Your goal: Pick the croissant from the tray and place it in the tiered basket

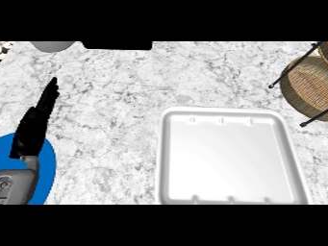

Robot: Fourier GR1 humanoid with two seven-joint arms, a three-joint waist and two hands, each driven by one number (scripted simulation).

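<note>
A white rectangular tray point(227, 115) lies on the marble counter at centre right, and I see nothing lying in it. The wicker tiered basket point(314, 85) with black wire legs stands at the far right edge, partly cut off. I see no croissant anywhere in the head view. My left hand point(33, 126) is at the left, edge-on with fingers straight and pointing away, holding nothing. My right hand does not show.
A blue plate point(47, 168) lies at the lower left, partly under my left forearm. A grey round object point(51, 45) and a black object point(117, 45) sit at the counter's far edge. Patterned tile shows at the top left.
</note>
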